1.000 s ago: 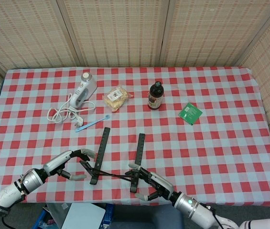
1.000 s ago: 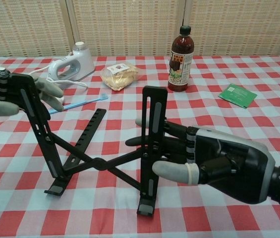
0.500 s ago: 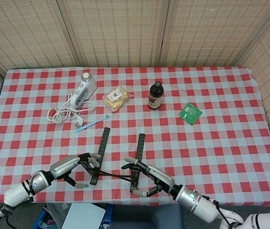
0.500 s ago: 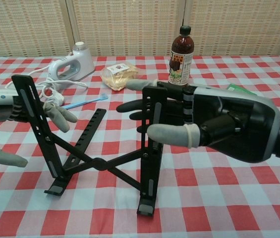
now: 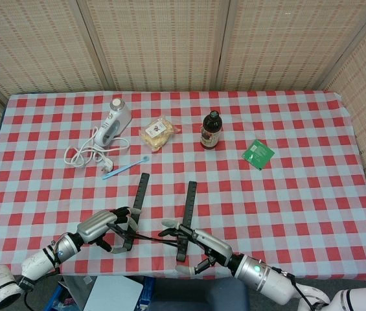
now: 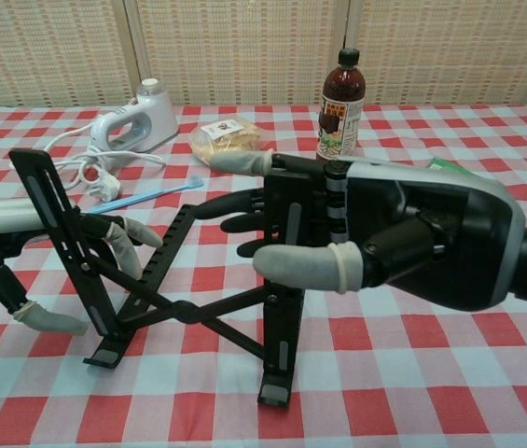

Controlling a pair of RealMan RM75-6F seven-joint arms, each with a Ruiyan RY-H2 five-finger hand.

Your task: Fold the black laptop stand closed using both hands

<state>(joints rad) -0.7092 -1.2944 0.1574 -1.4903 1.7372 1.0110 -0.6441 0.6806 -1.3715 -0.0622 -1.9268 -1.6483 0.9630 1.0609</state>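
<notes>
Black laptop stand [image 5: 160, 217] open near the front edge of the red-checked table [image 5: 299, 194], two slotted arms raised, crossed struts joined at a low centre pivot, feet on the cloth. Left hand [image 6: 53, 257] at the stand's left arm, fingers loosely curled around it on both sides; actual contact hard to tell. Right hand [image 6: 375, 238] large in the chest view at the stand's right arm, thumb in front of the bar and the other fingers reaching behind it, spread apart, not clenched; a firm grip cannot be confirmed. Beyond the stand: dark sauce bottle [image 5: 210, 130] upright, straight behind the right arm. Left of the bottle, bagged snack [image 5: 157, 133], then white hand mixer [image 5: 114, 123] with coiled cord. Blue toothbrush [image 5: 125, 168] between mixer and stand. Green packet [image 5: 258, 154] flat on the cloth, right of the bottle.
</notes>
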